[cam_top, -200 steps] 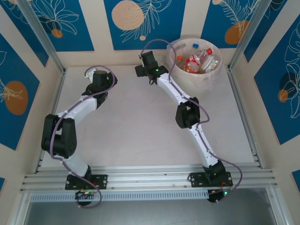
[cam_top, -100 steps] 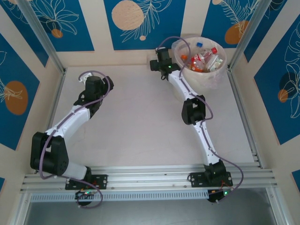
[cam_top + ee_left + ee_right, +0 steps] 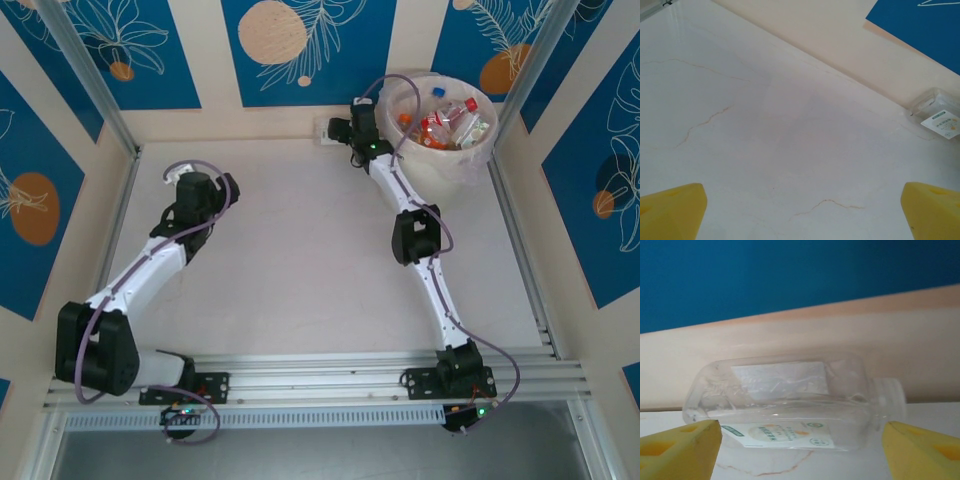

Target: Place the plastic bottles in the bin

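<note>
**Risk beside the bin (image 3: 440, 168):** closing too early could skid the fingers off the slick, rounded bottle, or jam them against the wall.

The bin holds a heap of bottles (image 3: 445, 120). Just left of it the right gripper (image 3: 801, 434), spread wide and empty, faces a clear white-capped bottle (image 3: 790, 395). The bottle lies on its side against the wall, just ahead of the fingertips. Well left of the bin, the left gripper (image 3: 803, 202) gapes empty.

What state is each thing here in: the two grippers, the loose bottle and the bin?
Loose bottle: lying on its side by the wall, not gripped.
Right gripper: open, fingertips just short of the loose bottle.
Left gripper: open, empty.
Bin: upright, holding several bottles.
</note>
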